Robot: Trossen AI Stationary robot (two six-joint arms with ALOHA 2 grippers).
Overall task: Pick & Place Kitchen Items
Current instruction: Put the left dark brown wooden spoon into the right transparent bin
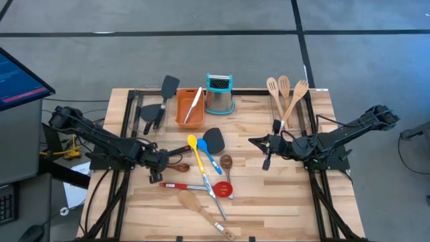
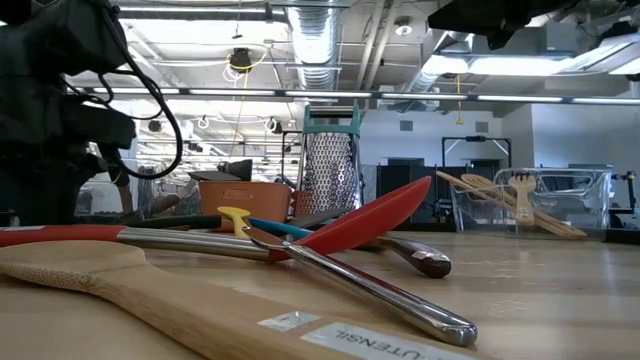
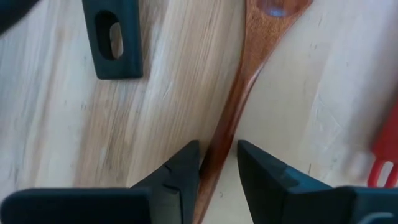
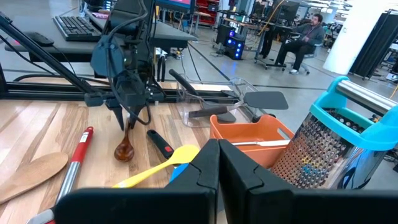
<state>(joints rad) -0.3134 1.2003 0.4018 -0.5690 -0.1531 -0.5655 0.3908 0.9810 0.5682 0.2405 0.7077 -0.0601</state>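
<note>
I had the left gripper (image 1: pixel 163 161) down low at left-center of the overhead frame, w/ its fingers (image 3: pixel 177 177) astride the thin handle of the dark wooden spoon (image 3: pixel 239 93). Jaws were part-way in, one finger right against the handle, the other just beside it; I couldn't tell from the wrist cam whether the pinch was firm yet, so I'd call it closing, not gripped.

The relation that mattered: the spoon's long axis ran straight out ahead of the gripper, bowl (image 4: pixel 124 150) at the far end, handle end between the fingers. So the jaws crossed the handle square-on, good for a squeeze & lift. In the overhead the spoon lay flat on the table (image 1: pixel 269 208), just left of the yellow spoon (image 1: pixel 197 153) and above the red-handled tool (image 1: pixel 181 186). A black handle (image 3: pixel 115 37) sat near it, upper left of the wrist frame, apart from the fingers.

Left arm was clearly the nearer one. Right gripper (image 1: pixel 267 161) hung at right-center of the overhead, well apart from the spoon, fingers pressed together on nothing.

Rest of the utensils lay scattered mid-table; orange tray (image 1: pixel 183 107) and grater (image 1: pixel 220 94) sat at top-center. I judged next: finish the squeeze, then lift straight up.
</note>
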